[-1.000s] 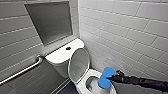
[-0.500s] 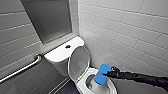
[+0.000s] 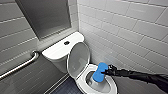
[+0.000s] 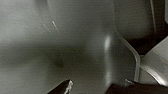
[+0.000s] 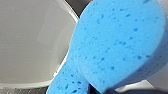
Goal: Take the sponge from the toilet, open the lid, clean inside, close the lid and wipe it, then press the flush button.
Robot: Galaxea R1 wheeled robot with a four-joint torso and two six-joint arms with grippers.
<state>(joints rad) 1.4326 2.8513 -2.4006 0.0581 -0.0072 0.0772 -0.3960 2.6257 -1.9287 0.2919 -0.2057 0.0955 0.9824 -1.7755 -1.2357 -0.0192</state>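
Right gripper (image 3: 107,72), reaching in from 3 o'clock, is clamped on the sponge (image 3: 99,73). Compared with a second ago the sponge has shifted only slightly, staying at the bowl's (image 3: 81,83) 1 o'clock inner wall. Lid (image 3: 78,58) is up. Judgement: interior scrub underway; lid closing pending.

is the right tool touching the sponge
Touching. In the head view the right tool is clamped on the middle of the blue sponge, holding it at the open bowl of the toilet.
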